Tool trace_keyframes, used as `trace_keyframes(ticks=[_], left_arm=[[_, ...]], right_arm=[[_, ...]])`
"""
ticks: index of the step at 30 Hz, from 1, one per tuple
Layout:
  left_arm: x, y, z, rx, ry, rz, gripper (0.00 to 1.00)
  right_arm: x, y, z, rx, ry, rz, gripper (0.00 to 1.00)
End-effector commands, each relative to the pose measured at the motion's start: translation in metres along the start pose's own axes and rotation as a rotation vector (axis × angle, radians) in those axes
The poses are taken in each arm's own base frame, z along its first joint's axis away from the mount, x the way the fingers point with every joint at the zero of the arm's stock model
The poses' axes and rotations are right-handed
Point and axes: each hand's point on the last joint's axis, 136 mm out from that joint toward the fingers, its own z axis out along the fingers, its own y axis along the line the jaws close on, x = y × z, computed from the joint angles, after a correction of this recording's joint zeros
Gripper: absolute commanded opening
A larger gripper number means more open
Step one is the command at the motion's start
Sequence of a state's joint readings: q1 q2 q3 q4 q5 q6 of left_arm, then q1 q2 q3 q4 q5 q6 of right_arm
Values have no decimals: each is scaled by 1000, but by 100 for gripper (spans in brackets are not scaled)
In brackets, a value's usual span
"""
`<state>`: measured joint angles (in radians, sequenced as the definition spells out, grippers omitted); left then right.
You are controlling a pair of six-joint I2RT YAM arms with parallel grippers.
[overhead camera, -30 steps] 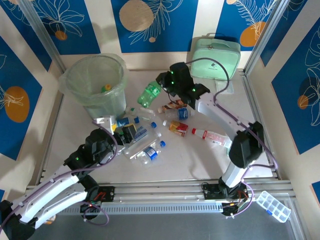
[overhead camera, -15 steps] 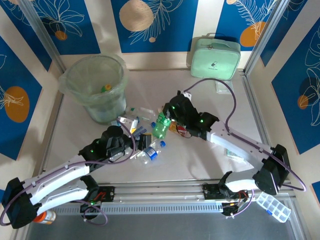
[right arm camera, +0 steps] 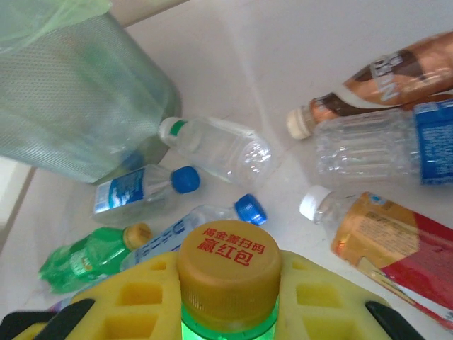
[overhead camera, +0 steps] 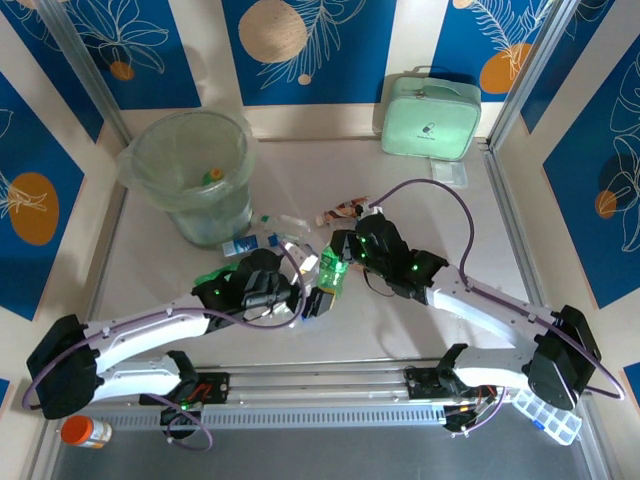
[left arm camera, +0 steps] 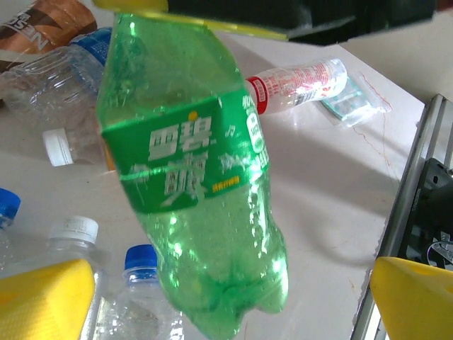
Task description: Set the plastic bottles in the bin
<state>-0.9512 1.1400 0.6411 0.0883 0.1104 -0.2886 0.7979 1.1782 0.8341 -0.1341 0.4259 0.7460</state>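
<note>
Green yellow-capped bottle (overhead camera: pixel 331 272), now nearer front

Yellow cap (right arm camera: pixel 228 256) reads 赢红包 — label on green bottle (left arm camera: pixel 190 177) reads 雪碧.

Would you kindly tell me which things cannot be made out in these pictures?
Top view: the plastic bottles are partly covered by the left claw and right claw, so their number is unclear.
Left wrist view: the green bottle has its cap hidden by the right claw holding it.
Right wrist view: the bin has its inside hidden by its wall and the top edge.
</note>
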Motion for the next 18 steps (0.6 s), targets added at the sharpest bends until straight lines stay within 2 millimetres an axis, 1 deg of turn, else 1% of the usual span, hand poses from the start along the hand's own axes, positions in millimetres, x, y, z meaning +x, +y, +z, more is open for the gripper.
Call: trace_keyframes(ticks=[1, 6, 8, 10, 13, 16, 18], left_arm=[[-19, -15, 3, 64, -42, 39, 99], [-17, -15, 13, 68, -17, 27, 99], [-18, -12, 13, 52, -22, 25, 98], [-19, -11, 12, 46, -34, 26, 95], [-21, -11, 9, 42, -49, 28, 87], [-21, -7, 7, 20, -60, 36, 74], [-22, -4, 5, 1, -66, 39, 70]], right_arm=[[-10, 25, -10, -170, -31, -17, 9], [-2, 45, -19, -312, -8, -12, 10], [-1, 48, -23, -336, -26, -31, 10], [-2, 47, -26, -347, -55, -35, 10], [-2, 49, -29, -383, -60, -27, 10], [-2, 53, -34, -426, -72, -25, 10], [-1, 56, -37, -450, -75, -15, 10]])
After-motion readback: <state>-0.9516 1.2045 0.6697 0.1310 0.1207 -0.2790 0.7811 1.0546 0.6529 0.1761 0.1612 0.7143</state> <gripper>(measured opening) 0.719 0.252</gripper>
